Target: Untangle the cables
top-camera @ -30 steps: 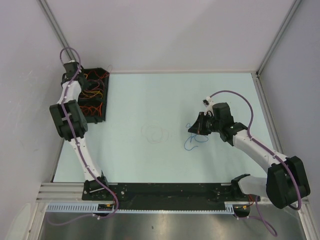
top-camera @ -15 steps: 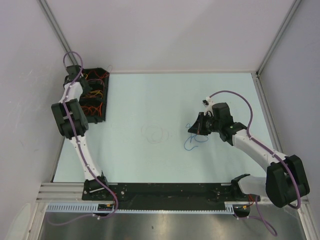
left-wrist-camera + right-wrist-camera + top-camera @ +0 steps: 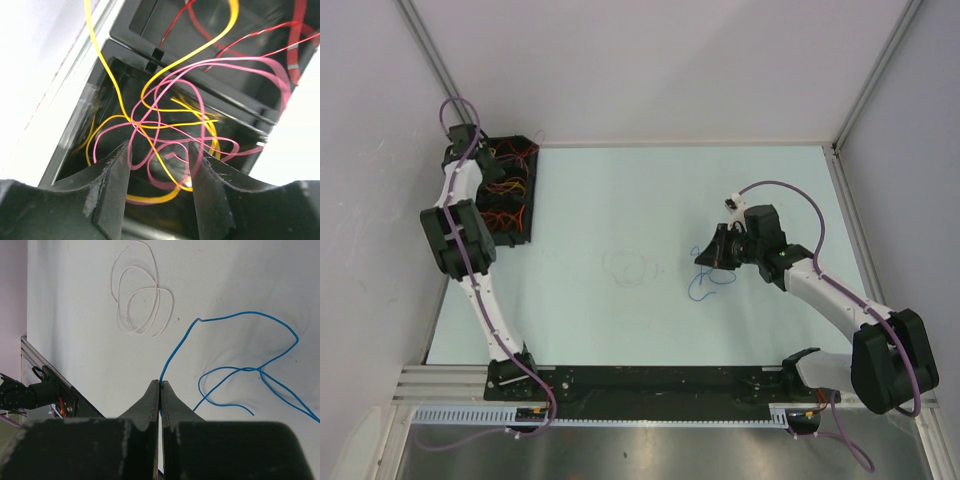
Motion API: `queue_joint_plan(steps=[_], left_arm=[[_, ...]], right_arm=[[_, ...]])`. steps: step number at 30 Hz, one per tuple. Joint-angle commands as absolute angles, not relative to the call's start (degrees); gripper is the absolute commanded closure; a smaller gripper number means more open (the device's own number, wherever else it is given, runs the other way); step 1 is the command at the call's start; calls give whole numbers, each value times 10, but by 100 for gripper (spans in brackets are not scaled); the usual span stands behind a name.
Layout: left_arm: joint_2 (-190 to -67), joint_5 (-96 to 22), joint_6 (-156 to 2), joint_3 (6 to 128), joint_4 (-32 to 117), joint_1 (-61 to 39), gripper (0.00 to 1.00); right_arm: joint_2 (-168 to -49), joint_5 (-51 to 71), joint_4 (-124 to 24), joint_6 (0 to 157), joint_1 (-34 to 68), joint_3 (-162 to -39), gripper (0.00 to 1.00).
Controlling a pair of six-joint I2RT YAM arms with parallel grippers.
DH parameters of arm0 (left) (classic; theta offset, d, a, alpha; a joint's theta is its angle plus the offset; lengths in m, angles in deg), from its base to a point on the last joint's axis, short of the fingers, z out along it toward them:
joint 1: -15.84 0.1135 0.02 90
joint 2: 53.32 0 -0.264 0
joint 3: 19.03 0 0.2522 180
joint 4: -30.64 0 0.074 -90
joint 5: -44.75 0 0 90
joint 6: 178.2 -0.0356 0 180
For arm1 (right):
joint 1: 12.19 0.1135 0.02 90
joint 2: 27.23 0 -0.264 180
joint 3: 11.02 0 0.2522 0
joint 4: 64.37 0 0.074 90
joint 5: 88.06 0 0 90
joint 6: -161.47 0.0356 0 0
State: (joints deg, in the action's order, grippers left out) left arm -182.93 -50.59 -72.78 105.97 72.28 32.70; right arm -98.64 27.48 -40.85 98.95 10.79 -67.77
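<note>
Pink cable (image 3: 165,95) and yellow cable (image 3: 200,47) loops lie tangled in a compartment of the black tray (image 3: 131,42), with red cables (image 3: 250,37) in the compartment beyond. My left gripper (image 3: 159,172) hangs open over this tangle, and loose loops pass between its fingers. Seen from above, it (image 3: 478,160) is at the tray's far end (image 3: 533,190). My right gripper (image 3: 161,384) is shut on one end of a blue cable (image 3: 240,315), which trails over the table (image 3: 705,287). A pale cable (image 3: 140,300) lies coiled alone at mid-table (image 3: 630,266).
The tray sits against the left wall at the table's far left corner. A black rail (image 3: 650,380) runs along the near edge between the arm bases. White walls close in the table on the left, back and right.
My left gripper has opened over the tray, and its wrist shifted slightly. The right arm and its blue cable have barely moved.
</note>
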Motion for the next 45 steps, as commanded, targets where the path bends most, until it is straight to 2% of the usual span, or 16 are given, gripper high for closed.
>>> queue_joint_plan(steps=[1,5,7,12,17,18,19,25,28,31,36,40,45], left_arm=[[-1726,-491,-676,1097,737,331,43],[-1674,-476,-657,1100,757,326,34],[-1637,-466,-648,1091,765,322,25],[-1556,-464,-649,1051,786,255,14],[-1421,-417,-651,924,761,142,14],[-1400,-407,-647,857,728,124,14],[-1334,-383,-645,752,691,64,16],[-1217,-357,-642,521,558,-101,19],[-1183,-381,-663,435,505,-188,19],[-1182,-403,-679,388,458,-256,16],[-1203,-451,-707,355,394,-348,16],[-1230,-510,-730,342,337,-389,19],[-1268,-522,-748,320,260,-429,22]], right_arm=[[-962,292,-443,1006,106,-680,100],[-943,292,-424,1008,107,-698,100],[-935,292,-419,1007,109,-710,100],[-928,291,-410,1006,127,-742,100],[-926,278,-403,1010,164,-780,100],[-927,276,-401,1011,170,-784,100],[-924,268,-399,1014,183,-793,100],[-944,212,-356,1027,190,-794,100],[-968,207,-338,1034,193,-794,100],[-979,202,-341,1036,197,-794,100],[-979,194,-337,1040,197,-794,100],[-982,197,-334,1048,197,-795,100],[-985,208,-328,1050,198,-799,100]])
